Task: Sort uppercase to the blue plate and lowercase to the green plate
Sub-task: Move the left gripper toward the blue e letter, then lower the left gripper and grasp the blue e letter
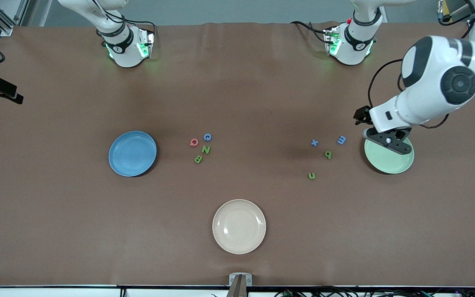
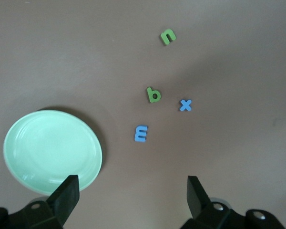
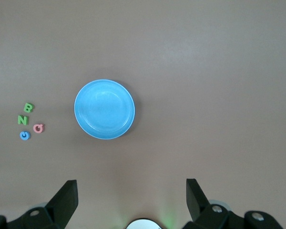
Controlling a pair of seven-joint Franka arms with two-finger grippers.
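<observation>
The blue plate (image 1: 132, 153) lies toward the right arm's end; it also shows in the right wrist view (image 3: 105, 109). Beside it lie the uppercase pieces: red Q (image 1: 194, 142), blue C (image 1: 207, 137), green N (image 1: 205, 149) and green B (image 1: 198, 159). The green plate (image 1: 390, 161) lies toward the left arm's end, and also shows in the left wrist view (image 2: 52, 150). Beside it lie the lowercase pieces: blue x (image 1: 314, 142), blue m (image 1: 341, 140), green b (image 1: 328, 154) and green u (image 1: 311, 175). My left gripper (image 1: 388, 142) (image 2: 132, 195) is open and empty over the green plate's edge. My right gripper (image 3: 131, 198) is open and empty, high over the table near its base, at the left edge of the front view.
A cream plate (image 1: 239, 226) lies nearer the front camera, midway along the table. The two arm bases (image 1: 128, 47) (image 1: 351, 43) stand at the table's top edge. Brown tabletop lies between the plates and letter groups.
</observation>
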